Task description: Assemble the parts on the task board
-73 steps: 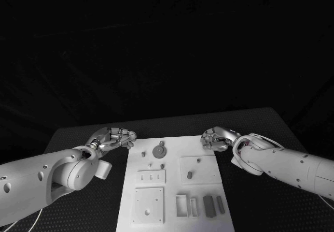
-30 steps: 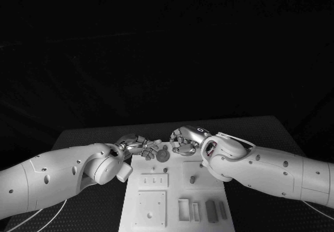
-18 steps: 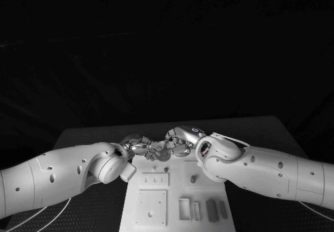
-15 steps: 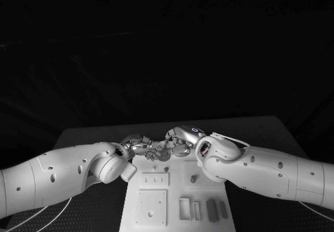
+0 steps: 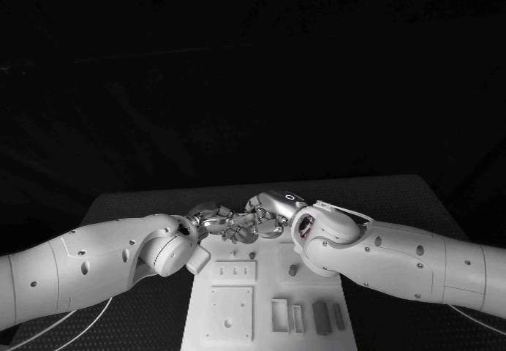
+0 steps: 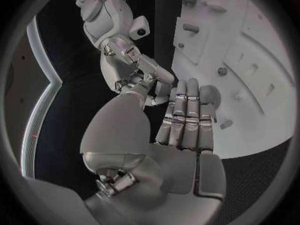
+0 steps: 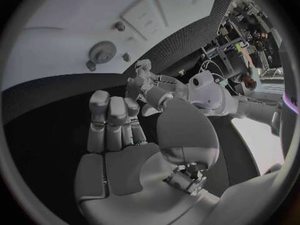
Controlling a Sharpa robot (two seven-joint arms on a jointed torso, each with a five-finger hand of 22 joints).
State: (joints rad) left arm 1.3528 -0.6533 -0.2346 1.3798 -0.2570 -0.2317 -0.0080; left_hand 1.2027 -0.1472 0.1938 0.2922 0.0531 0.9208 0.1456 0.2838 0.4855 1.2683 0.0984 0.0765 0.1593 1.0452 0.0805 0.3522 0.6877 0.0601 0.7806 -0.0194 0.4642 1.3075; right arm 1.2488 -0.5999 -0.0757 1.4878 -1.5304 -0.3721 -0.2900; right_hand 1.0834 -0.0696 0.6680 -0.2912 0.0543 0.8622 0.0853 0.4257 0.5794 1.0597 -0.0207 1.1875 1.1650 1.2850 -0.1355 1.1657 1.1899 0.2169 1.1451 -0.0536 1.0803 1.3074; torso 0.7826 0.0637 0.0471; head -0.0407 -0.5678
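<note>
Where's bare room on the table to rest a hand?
Free: black table left of the task board, and the strip beyond its right edge. Crowded: the board's far end, where left hand and right hand meet by the gear.

**Far end of the board hidden**

In the head view the left hand [image 5: 216, 219] and right hand [image 5: 269, 213] cover the task board's [image 5: 264, 292] far end. Whether either holds anything cannot be told. The picture's bottom edge cuts off the board's near end.
</note>
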